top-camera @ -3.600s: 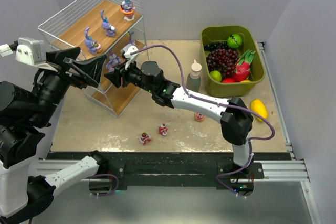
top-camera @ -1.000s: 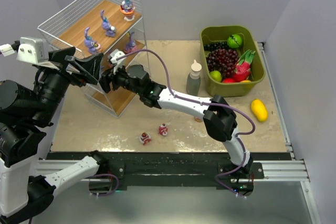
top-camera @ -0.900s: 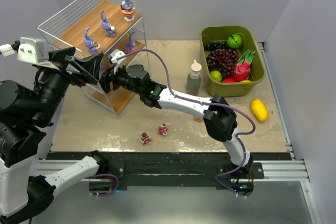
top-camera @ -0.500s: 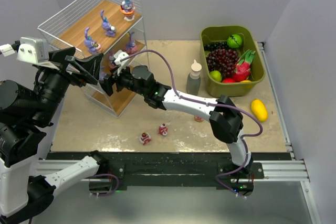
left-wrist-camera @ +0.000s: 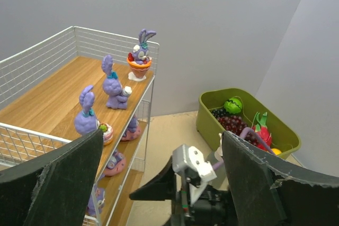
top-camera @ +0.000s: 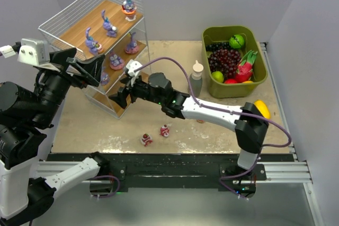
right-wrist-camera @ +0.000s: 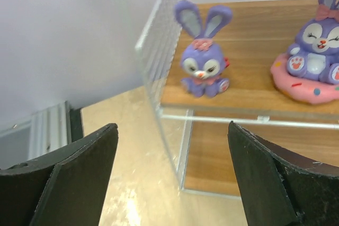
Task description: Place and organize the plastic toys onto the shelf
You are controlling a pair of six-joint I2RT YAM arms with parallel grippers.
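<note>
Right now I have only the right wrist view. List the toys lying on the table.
Observer: Two red-and-white pieces lie on the table near its front edge, apart from each other.
Operator: Count the top board for me.
Observer: Three bunnies stand upright along the front of the top board of the shelf.
Operator: Report the other arm.
Observer: The left gripper is open and empty. It hovers off the shelf's left end, touching nothing.
</note>
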